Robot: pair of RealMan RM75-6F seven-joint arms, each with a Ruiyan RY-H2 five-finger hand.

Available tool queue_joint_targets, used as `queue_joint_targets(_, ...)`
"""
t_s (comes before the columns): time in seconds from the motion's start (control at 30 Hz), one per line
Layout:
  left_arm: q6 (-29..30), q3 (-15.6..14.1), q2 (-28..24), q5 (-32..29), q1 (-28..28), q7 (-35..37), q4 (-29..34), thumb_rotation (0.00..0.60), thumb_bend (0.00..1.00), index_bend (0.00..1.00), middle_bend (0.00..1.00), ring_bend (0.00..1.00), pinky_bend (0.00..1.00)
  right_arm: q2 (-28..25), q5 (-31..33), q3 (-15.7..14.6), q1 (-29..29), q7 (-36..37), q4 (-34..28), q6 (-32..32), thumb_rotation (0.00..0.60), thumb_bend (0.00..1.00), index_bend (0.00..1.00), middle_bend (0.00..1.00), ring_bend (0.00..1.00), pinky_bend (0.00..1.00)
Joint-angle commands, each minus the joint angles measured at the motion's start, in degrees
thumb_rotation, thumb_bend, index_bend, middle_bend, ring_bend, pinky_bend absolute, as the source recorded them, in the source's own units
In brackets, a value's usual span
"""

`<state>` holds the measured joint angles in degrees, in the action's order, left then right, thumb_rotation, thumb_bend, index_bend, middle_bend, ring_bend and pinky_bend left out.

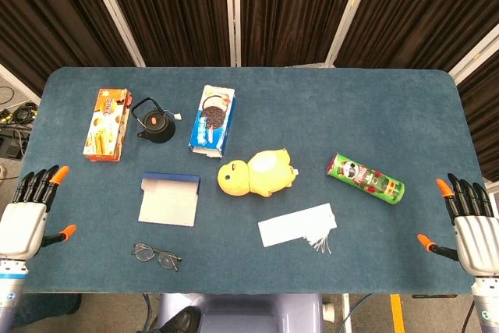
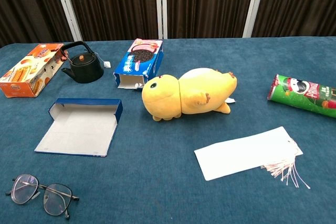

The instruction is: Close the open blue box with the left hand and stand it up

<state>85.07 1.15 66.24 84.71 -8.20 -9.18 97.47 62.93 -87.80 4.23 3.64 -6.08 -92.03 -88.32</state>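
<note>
The open blue box (image 1: pixel 169 198) lies flat on the table's left front, its white inside facing up and its lid folded out toward me; the chest view shows the blue box (image 2: pixel 80 126) with its blue rim at the far side. My left hand (image 1: pixel 30 208) hovers at the table's left edge, fingers spread, holding nothing, well left of the box. My right hand (image 1: pixel 466 217) hangs at the right edge, fingers apart and empty. Neither hand shows in the chest view.
Glasses (image 1: pixel 157 255) lie in front of the box. Behind it stand a black teapot (image 1: pixel 153 122), an orange biscuit box (image 1: pixel 107 124) and a blue cookie box (image 1: pixel 213 118). A yellow plush duck (image 1: pixel 256 172), white bookmark (image 1: pixel 297 224) and green chips can (image 1: pixel 365 178) lie to the right.
</note>
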Motion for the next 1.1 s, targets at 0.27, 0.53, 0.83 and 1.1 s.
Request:
queue_joint_targets(0.27,-3.2,-2.36,-0.09,2.46,-0.41,1.05,1.0,0.6,0.0,0.0,0.0,0.0,0.0,0.15,-0.18,-0.09,0.2,-0.39,-0.49,0.38,0.6,0.0,0.0,0.0,0.0,0.0)
queue_joint_targets(0.53,-14.52,-5.73,1.49,3.45,-4.5,-2.55,5.44,0.6,0.15,0.29,0.0,0.0,0.0,0.05,0.35,0.16,0.22,0.01,-0.37,0.57,0.6,0.0,0.0,0.0,0.0,0.0)
queue_joint_targets(0.83,-21.7,-5.77,10.87,0.38,-7.56,-14.19,3.85,0.6,0.34,0.45,0.0,0.0,0.0,0.08,0.95,0.24,0.54,0.84,0.51,1.51,0.6,0.0,0.0,0.0,0.0,0.0)
queue_joint_targets(1.1,-23.33,-5.83,15.79,-2.43,-8.29,-18.36,1.17,0.6,0.35,0.46,0.0,0.0,0.0,-0.41,1.38,0.56,0.4,2.29,0.5,1.31,0.6,0.0,0.0,0.0,0.0,0.0)
